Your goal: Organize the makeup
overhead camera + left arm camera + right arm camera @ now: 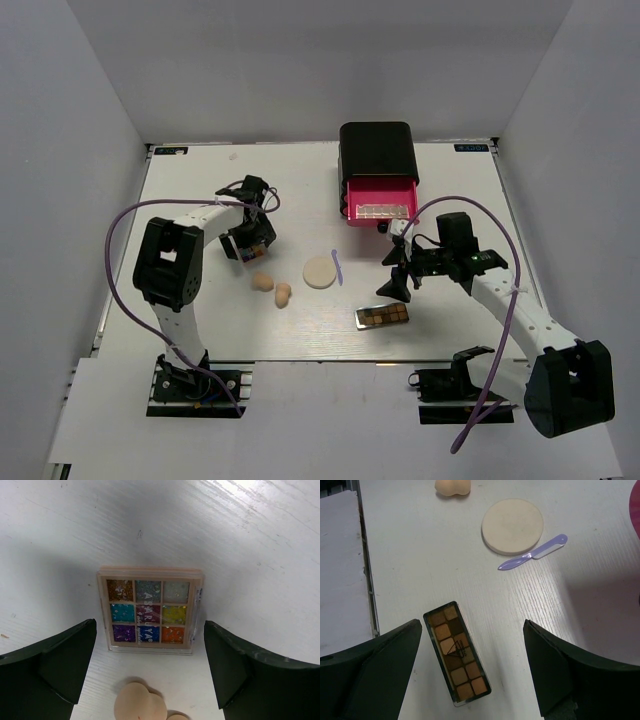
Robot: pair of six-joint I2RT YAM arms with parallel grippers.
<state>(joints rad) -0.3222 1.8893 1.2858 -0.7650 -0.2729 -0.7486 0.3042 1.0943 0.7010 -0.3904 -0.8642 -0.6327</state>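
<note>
A tiny colourful palette (149, 612) lies flat on the table, just ahead of my open, empty left gripper (150, 675). In the top view that gripper (252, 240) hovers over the palette (241, 251). Two peach sponges (262, 282) (283, 294) lie just below; one shows in the left wrist view (140, 702). My right gripper (472, 670) is open and empty above a slim brown palette (457, 652), which also shows in the top view (382, 316). The round cream puff (512, 526) and the thin purple stick (535, 553) lie side by side, mid-table (320, 272).
A black box (378, 150) stands at the back centre with its pink drawer (352, 200) pulled open; a pale slim palette (378, 212) lies inside. The table's front edge runs just below the brown palette. A raised grey ledge (340, 570) borders the table in the right wrist view.
</note>
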